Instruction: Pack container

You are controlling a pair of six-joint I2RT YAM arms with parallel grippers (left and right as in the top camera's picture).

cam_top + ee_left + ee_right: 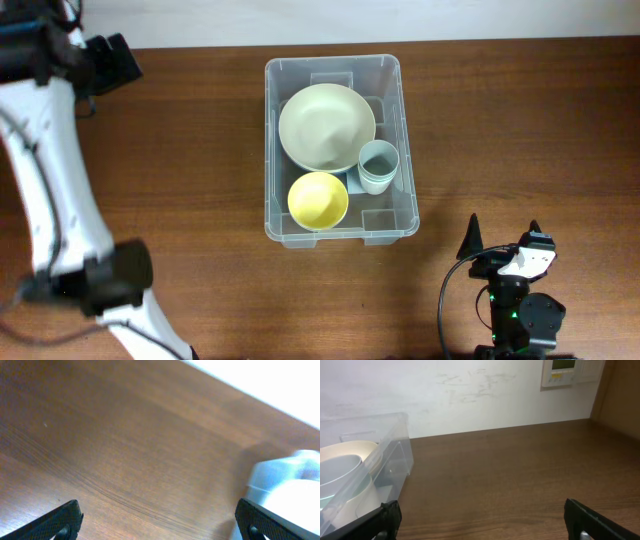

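The container [334, 65], a large clear plastic tub, stands on the table's middle. Inside it are a large cream bowl [325, 125], a small yellow bowl [318, 200] and stacked pale blue cups [379, 165]. My left gripper [112, 60] is at the far left corner, well away from the tub; in its wrist view it [160, 522] is open and empty over bare wood. My right gripper [502, 232] is near the front edge, to the right of the tub, open and empty [487, 520]. Its view shows the tub's wall [395, 452] with the cream bowl [355, 447] and a cup [340, 472].
The dark wooden table [520, 120] runs to a white wall [470, 395] at the back. A wall panel [565, 372] hangs at the upper right. A blurred pale shape [290, 480] sits at the right of the left wrist view.
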